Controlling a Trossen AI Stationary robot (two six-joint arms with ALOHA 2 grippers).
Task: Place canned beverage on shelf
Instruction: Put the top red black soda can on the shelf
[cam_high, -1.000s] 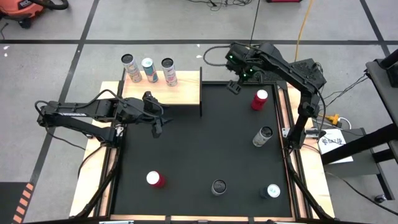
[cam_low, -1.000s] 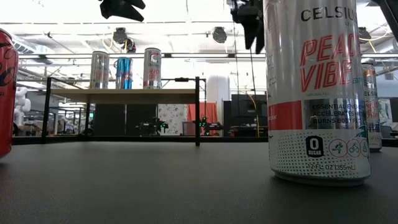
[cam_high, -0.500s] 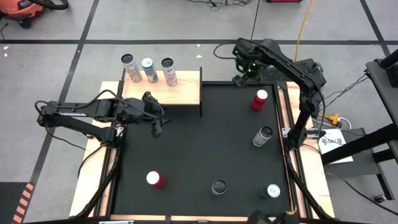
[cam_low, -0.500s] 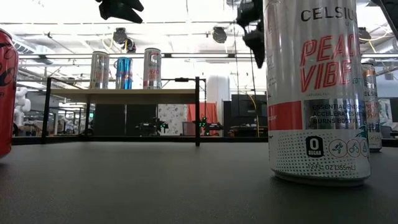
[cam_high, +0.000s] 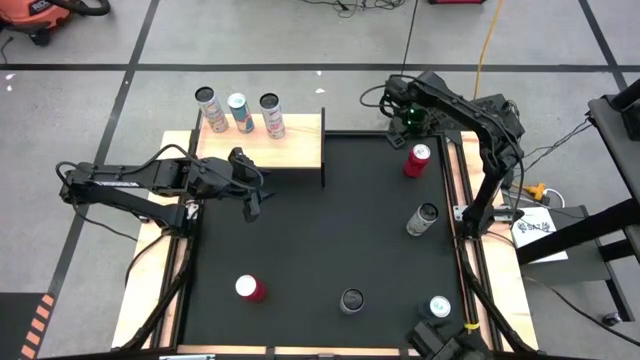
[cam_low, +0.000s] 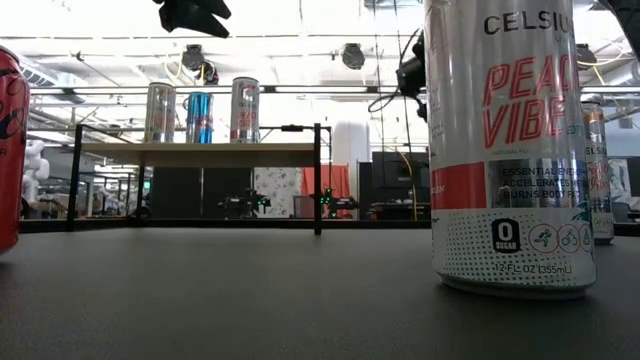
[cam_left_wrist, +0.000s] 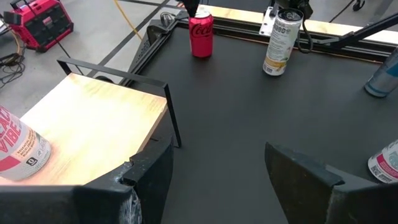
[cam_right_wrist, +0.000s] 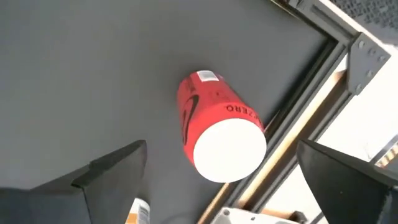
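Right gripper (cam_high: 409, 120) open above one can (cam_high: 416, 160), another can (cam_high: 423, 218) farther off; left gripper (cam_high: 249, 192) beside the shelf (cam_high: 290, 145), three cans (cam_high: 239, 112) on it.

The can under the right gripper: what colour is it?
Red, with a white top; clearest in the right wrist view.

We see a black surface (cam_high: 320, 230) edged with wood strips. At its 11 o'clock corner sits the shelf (cam_high: 290, 145), pale wood on black legs, carrying three upright cans (cam_high: 238, 112) in a row along its far edge. On the surface itself: red can (cam_high: 416, 160) at 1 o'clock, pale can (cam_high: 423, 219) at 3, blue-white can (cam_high: 437, 308) at 5, dark-topped can (cam_high: 351, 300) at 6, red can (cam_high: 248, 289) at 7.
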